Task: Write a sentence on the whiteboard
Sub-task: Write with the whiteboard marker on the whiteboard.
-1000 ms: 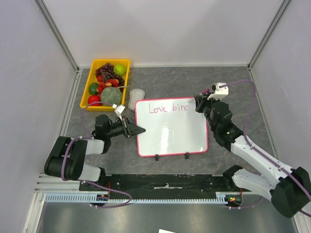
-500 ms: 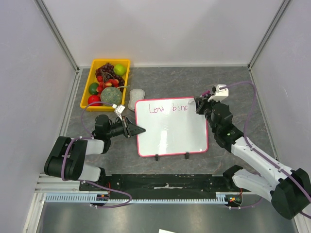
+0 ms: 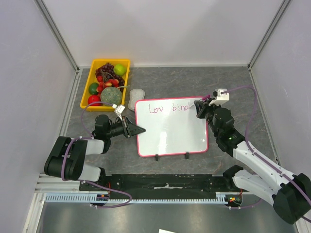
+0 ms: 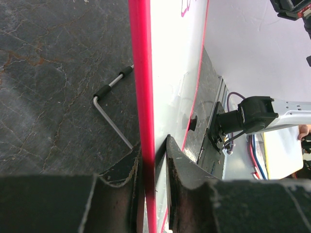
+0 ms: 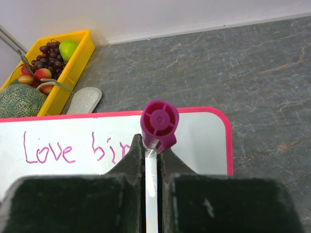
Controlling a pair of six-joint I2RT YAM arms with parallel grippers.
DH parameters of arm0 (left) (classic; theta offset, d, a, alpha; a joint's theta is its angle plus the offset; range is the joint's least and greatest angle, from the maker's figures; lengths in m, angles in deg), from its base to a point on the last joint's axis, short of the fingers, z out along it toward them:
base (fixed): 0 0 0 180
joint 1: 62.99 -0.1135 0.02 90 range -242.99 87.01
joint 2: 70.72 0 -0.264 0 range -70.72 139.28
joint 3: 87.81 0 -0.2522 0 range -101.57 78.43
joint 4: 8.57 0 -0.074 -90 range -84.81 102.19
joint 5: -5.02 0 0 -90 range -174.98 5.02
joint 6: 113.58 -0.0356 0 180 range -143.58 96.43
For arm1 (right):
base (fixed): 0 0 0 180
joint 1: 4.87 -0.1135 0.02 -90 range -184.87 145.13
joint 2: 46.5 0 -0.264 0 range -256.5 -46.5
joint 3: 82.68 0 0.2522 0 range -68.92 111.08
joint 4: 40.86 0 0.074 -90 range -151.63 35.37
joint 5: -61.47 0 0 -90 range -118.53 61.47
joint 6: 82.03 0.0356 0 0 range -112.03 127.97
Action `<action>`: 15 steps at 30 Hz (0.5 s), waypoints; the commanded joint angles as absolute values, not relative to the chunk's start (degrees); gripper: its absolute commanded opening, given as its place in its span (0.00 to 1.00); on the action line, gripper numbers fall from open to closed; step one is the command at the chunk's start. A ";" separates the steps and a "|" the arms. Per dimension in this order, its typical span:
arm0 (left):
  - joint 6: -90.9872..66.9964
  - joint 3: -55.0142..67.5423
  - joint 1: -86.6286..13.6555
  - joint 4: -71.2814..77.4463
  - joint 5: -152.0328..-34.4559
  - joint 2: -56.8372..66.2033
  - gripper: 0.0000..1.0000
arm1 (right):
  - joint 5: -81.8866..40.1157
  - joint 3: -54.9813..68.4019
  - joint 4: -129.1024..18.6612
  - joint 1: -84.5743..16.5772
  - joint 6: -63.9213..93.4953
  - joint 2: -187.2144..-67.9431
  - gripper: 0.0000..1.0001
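Grey tabletop [image 3: 194,80] — whiteboard [image 3: 171,131], sentence [image 3: 167,108] partial.
L gripper [image 4: 154,148] jaws pinch stiff, slick frame edge; R gripper [image 5: 150,148] jaws clamp marker [image 5: 159,122] — light board, may skid.

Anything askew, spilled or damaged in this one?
Nothing stands out. The whiteboard stands propped up, the left pincer clamped on its left edge; the right pincer holds the marker over the pink writing near the top edge. The fruit sits in the yellow bin.

Robotics lab cell, white panel walls [image 3: 170,29] on aluminium posts [image 3: 57,34], left arm [image 3: 73,154] and right arm [image 3: 257,160] bolted side by side (purple cables [image 3: 240,88] trailing).
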State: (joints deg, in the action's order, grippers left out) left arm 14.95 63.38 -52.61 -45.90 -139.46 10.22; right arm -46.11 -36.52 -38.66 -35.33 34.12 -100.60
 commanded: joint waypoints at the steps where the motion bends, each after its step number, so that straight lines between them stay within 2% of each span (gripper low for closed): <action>1: 11.58 63.49 -52.53 -46.05 -137.72 9.78 0.02 | -45.58 -38.07 -41.09 -35.02 34.34 -99.76 0.00; 15: 11.67 63.49 -52.53 -45.97 -137.63 9.78 0.02 | -47.16 -36.76 -41.97 -34.93 34.43 -97.39 0.00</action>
State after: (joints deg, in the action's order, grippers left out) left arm 14.95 63.38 -52.61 -45.90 -139.48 10.22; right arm -46.18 -37.61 -40.63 -35.33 34.41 -98.07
